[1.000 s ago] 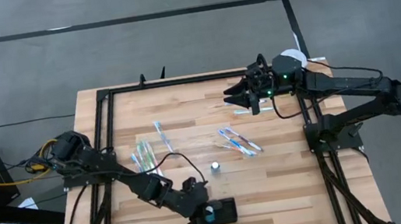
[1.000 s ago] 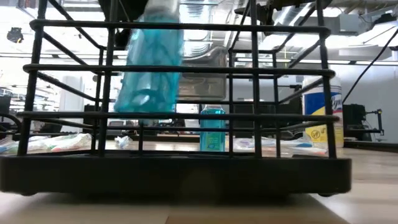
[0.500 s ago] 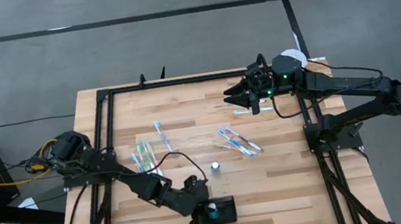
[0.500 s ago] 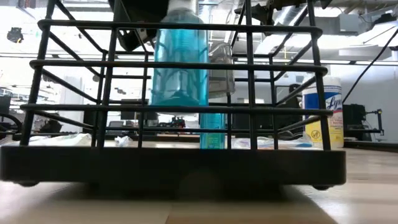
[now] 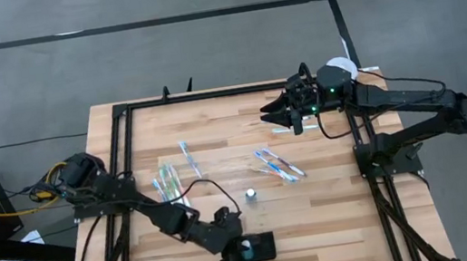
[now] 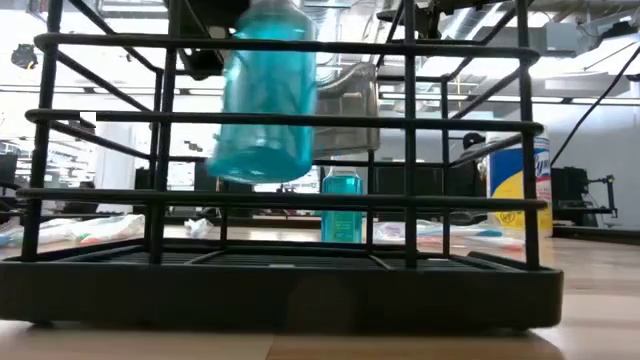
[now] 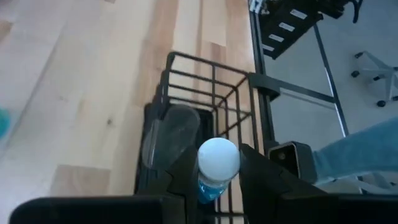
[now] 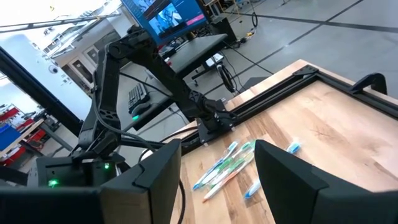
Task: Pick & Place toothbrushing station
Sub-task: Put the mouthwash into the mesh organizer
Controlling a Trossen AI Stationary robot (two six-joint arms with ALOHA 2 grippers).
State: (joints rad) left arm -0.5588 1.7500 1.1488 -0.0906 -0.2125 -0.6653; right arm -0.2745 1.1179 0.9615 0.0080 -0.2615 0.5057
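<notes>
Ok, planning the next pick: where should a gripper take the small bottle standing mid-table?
Probably come straight down and close on the small bottle just below its white cap: it stands upright, with the toothbrushes lying apart from it.

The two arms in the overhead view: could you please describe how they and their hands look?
Both are dark, jointed arms. The left arm has a thin black cable looping along it and coloured wires at its base. The right arm carries a white round part and small green lights near its hand. Each hand has two dark, blocky fingers.
</notes>
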